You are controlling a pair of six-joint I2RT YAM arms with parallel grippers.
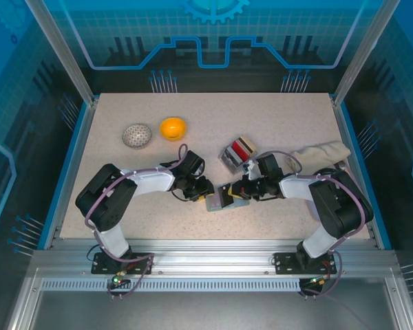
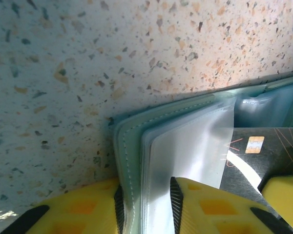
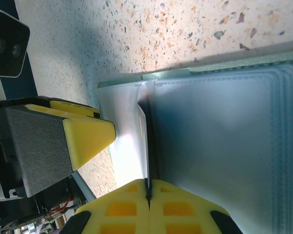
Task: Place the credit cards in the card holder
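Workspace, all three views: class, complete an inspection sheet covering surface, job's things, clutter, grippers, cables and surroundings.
Surface: speckled table, no spills seen.
Job's things: card holder open at centre; black card at its pocket; spare cards piled farther back.
Clutter: patterned ball, orange bowl, beige cloth.
Grippers: left gripper clamps the holder's cover; right gripper pinches the black card.
Cables: purple cables looped along both arms.
Surroundings: blue panels, aluminium frame.
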